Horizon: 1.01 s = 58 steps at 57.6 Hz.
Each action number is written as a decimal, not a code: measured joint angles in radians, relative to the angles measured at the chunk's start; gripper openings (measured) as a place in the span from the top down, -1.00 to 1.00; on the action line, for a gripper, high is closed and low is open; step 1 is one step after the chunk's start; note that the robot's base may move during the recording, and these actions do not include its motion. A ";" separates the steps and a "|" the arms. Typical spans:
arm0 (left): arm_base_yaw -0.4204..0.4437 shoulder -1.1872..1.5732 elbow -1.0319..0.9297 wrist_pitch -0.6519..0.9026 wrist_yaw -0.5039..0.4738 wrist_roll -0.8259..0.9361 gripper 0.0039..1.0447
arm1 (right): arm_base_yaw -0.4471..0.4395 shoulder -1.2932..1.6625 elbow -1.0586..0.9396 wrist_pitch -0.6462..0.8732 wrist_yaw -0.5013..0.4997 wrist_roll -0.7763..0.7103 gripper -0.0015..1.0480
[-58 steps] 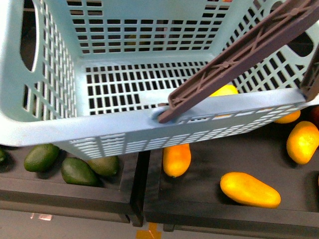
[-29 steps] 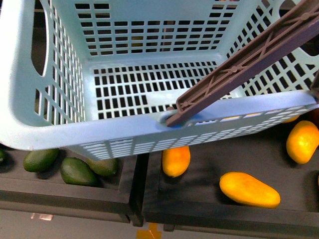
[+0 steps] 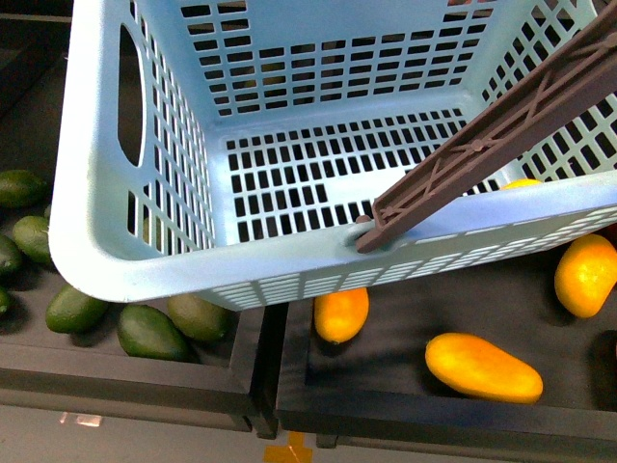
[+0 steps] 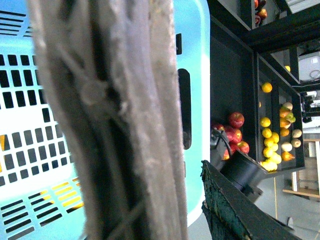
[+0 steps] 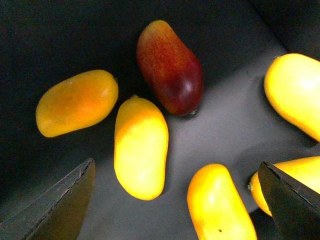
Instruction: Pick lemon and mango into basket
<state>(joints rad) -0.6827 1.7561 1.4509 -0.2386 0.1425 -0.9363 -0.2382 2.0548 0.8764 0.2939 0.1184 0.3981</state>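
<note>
Basket (image 3: 193, 265): fills the upper part of the front view and hangs above the fruit trays. It has shifted to the robot's right since a second ago, so its left wall and rounded near-left corner are now in frame.
Handle (image 3: 482, 145): brown and ribbed, rising at a slant from its pivot on the basket's near rim toward the upper right. It has travelled with the basket.
Left gripper (image 4: 212, 192): only one dark finger shows, beside the basket's handle, which runs close across the wrist camera. I cannot tell whether the claw is clenched on it.
Right gripper (image 5: 175, 167): released, its fingers wide apart over mangoes on a dark floor, with nothing between them.
Mango (image 3: 482, 367): lies on the black tray (image 3: 386, 405) below the basket's near rim, where it lay before. Another mango is half under that rim and a third is toward the basket's right end.
Lemon: not surely seen. A yellow patch (image 3: 522, 182) peeks over the basket's near rim, just right of the handle and farther right than a second ago. I cannot tell whether it is inside the basket.
Green fruits (image 3: 149, 333): under and left of the basket's near-left corner, with more of them uncovered than before.
</note>
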 joint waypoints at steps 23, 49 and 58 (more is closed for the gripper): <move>0.001 0.000 0.000 0.000 -0.011 0.001 0.47 | 0.064 0.225 0.146 -0.035 0.025 0.132 -0.83; 0.001 0.000 0.000 0.000 -0.004 0.000 0.47 | 0.068 0.366 0.249 -0.055 0.031 0.193 -0.83; 0.001 0.000 0.000 0.000 -0.008 0.000 0.47 | 0.074 0.397 0.282 -0.069 0.046 0.203 -0.81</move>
<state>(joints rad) -0.6815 1.7561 1.4509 -0.2386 0.1345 -0.9360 -0.1646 2.4519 1.1587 0.2249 0.1642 0.6014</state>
